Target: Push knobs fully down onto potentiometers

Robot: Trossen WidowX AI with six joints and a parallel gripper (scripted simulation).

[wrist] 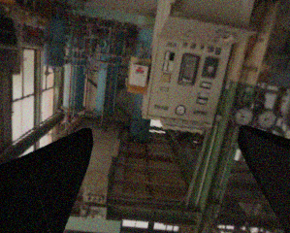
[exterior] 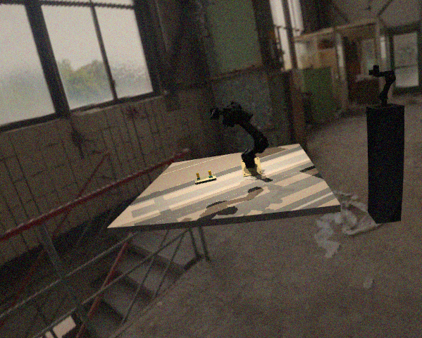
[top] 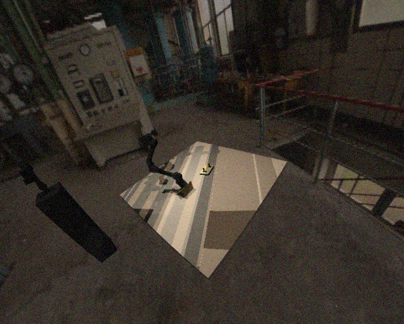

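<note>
The circuit board (top: 208,170) (exterior: 204,179) stands on the table (top: 234,184) (exterior: 218,165), small in the top and exterior views. Two upright yellow-topped knobs stand on it: one knob (top: 204,169) (exterior: 197,175) near one end, the other knob (top: 209,165) (exterior: 209,173) near the other end. They are too small to tell how far down each sits. My gripper (exterior: 213,112) (wrist: 165,134) is raised high above the table, away from the board. Its black fingers stand wide apart in the wrist view with nothing between them, so it is open. The wrist view does not show the board.
The arm's yellowish base plate (top: 187,191) (exterior: 257,165) stands on the table beside the board. A black pedestal (top: 74,223) (exterior: 385,163) with another small dark arm stands off the table. Railings and a control cabinet (top: 94,76) (wrist: 188,78) are in the background.
</note>
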